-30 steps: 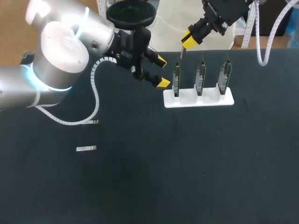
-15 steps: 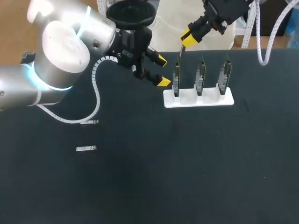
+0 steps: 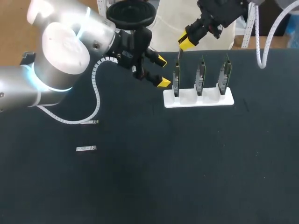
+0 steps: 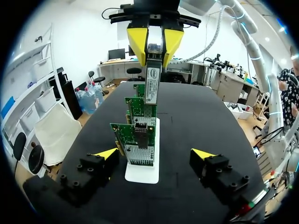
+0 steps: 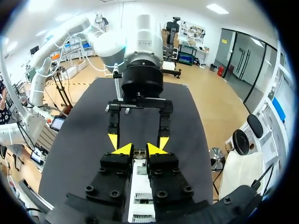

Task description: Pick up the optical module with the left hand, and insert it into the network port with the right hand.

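One optical module [image 4: 152, 79], a slim, straight-sided metal bar with a printed label on its face, hangs upright in the right gripper [image 3: 186, 42]. The two yellow-tipped fingers are clamped on its upper end from either side, and its lower end points down, free in the air, over the rack of cards. In the head view it stands just above the card at the rack's left end, not touching it as far as can be seen.

Three green circuit cards [image 3: 200, 74] stand on edge in a row, slotted into a flat white holder [image 3: 198, 100] with a smooth, matt surface. Seen from the left wrist, the nearest card carries a boxy metal cage with a dark square opening, the network port [image 4: 139, 132]; whether the module is lined up with it cannot be told.

The left gripper [image 3: 161, 71] hovers just beside the holder's left end, its fingers spread wide with nothing between them; the black finger blocks and yellow tips only seem to flank the nearest card in the left wrist view.

The table [image 3: 187, 163] is covered in a dark, dull sheet. Two more small silver modules [image 3: 86, 148] lie flat on it, well apart from the rack, near the left arm's white coiled cable [image 3: 96, 88].

Against the frames from a second ago, the right gripper and its module have edged slightly toward the rack's left end. The left arm, its open fingers and the loose modules have kept their places.
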Robot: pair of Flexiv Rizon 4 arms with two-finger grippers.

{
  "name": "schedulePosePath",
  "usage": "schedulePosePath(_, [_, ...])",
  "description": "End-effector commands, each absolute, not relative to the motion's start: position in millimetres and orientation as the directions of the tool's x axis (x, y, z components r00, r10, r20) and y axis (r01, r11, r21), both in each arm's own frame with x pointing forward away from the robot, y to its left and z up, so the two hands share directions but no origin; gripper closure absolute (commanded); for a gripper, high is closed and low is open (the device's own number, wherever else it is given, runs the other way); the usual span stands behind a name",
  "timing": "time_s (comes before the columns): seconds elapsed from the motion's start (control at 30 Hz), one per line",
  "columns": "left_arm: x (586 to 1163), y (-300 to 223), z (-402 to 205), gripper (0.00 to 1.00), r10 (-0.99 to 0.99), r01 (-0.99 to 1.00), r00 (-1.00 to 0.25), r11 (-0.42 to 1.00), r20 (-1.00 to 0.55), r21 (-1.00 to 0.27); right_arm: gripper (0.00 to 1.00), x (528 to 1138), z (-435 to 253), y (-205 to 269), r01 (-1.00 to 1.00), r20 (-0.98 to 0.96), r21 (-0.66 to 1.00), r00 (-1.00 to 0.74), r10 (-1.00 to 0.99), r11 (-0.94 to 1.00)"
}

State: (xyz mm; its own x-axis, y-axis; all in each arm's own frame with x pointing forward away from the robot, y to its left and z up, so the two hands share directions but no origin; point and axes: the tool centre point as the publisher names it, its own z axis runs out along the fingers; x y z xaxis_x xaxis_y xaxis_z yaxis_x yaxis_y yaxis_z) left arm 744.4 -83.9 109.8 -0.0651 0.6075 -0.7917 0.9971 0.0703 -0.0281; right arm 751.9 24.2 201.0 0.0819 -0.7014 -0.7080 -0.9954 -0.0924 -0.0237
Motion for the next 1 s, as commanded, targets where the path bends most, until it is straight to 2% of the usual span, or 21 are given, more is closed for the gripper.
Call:
schedulePosePath(0.03, [743.7, -84.3, 109.9, 0.00, 0.609, 0.997, -0.066, 0.073, -0.790, -0.027, 1.00, 751.7, 198.8, 27.1, -0.996, -0.699, -0.030, 0.085, -0.710, -0.090])
schedulePosePath(1.0, [743.7, -84.3, 109.9, 0.00, 0.609, 0.997, -0.066, 0.073, -0.790, -0.027, 1.00, 766.3, 173.1, 29.6, -0.994, -0.646, -0.022, 0.094, -0.758, -0.104])
